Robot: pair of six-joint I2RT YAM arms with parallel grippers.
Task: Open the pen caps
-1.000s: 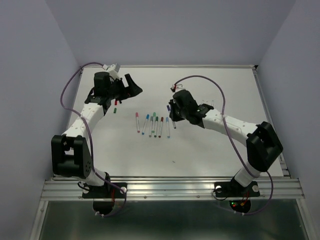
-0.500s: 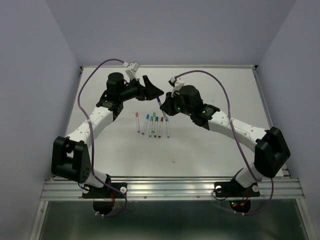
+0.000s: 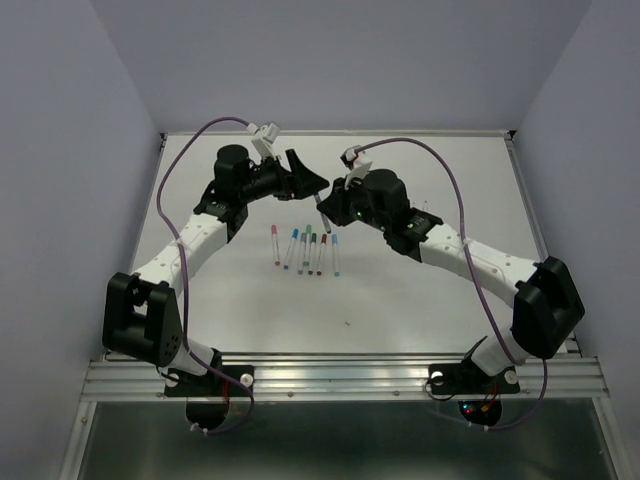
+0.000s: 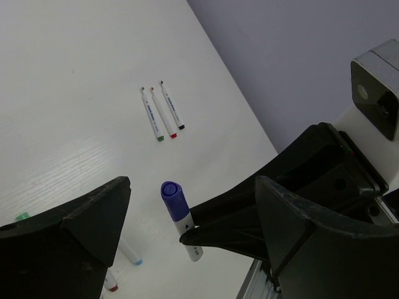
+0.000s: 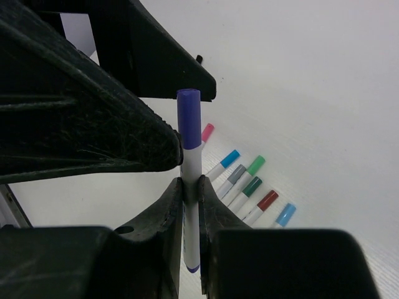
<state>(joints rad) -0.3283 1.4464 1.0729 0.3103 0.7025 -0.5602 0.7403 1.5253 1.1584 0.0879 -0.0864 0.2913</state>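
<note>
My right gripper [image 5: 190,180] is shut on the white barrel of a pen [image 5: 192,208] and holds it above the table. Its purple pen cap [image 5: 189,118] points away from the fingers. In the left wrist view the same cap [image 4: 173,198] sits between the wide-apart fingers of my open left gripper [image 4: 193,187], touching neither. From above, the two grippers meet over the table's far middle: left gripper [image 3: 308,183], right gripper [image 3: 322,205]. Several capped pens [image 3: 305,250] lie in a row on the table below them.
The caps in that row are pink [image 5: 207,132], blue [image 5: 229,158], green [image 5: 255,165], red [image 5: 267,199] and light blue [image 5: 286,214]. Three more pens [image 4: 163,113] lie side by side further off. The white table [image 3: 420,300] ends at purple walls.
My left arm swung right from the table's left side towards the middle. My right gripper lifted the purple-capped pen up between the left fingers, which have narrowed slightly.
</note>
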